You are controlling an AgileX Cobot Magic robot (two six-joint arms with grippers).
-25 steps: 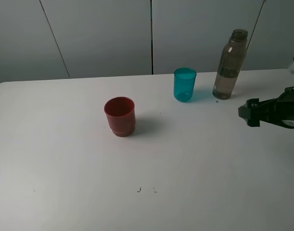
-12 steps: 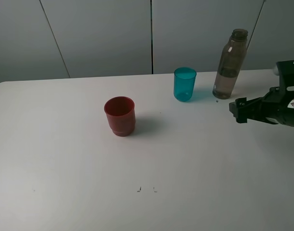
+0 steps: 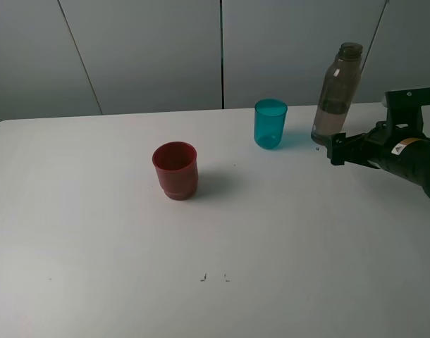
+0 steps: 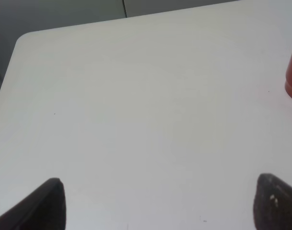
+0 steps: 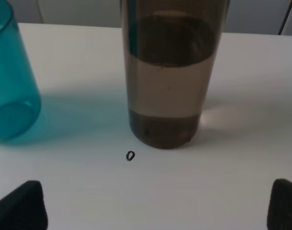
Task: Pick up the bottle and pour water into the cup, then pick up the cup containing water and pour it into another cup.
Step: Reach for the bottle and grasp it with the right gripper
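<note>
You have a big white table (image 3: 95, 246) in front of you. The tallest thing on it is the bottle (image 3: 336, 95). It stands up straight at the far right and has some water in it. The red cup (image 3: 175, 170) stands near the middle, a bit to the left, well apart from the other things. The teal cup (image 3: 271, 124) stands on the far side, just left of the bottle and not touching it. Your right gripper (image 3: 335, 150) is low over the table, close to the foot of the bottle on its near side, but not touching it. Its two fingers are spread wide and it holds nothing. Your left gripper (image 4: 158, 206) is open too, with only bare table under it and the edge of the red cup off to one side. A tiny black ring mark (image 5: 130, 155) sits on the table between the right gripper and the bottle. It looks like you are on the first step, reaching for the bottle. Next, you need to slide the right gripper forward until the bottle is between the fingers. Then squeeze gently, keep away from the teal cup, and lift straight up so no water spills.
</note>
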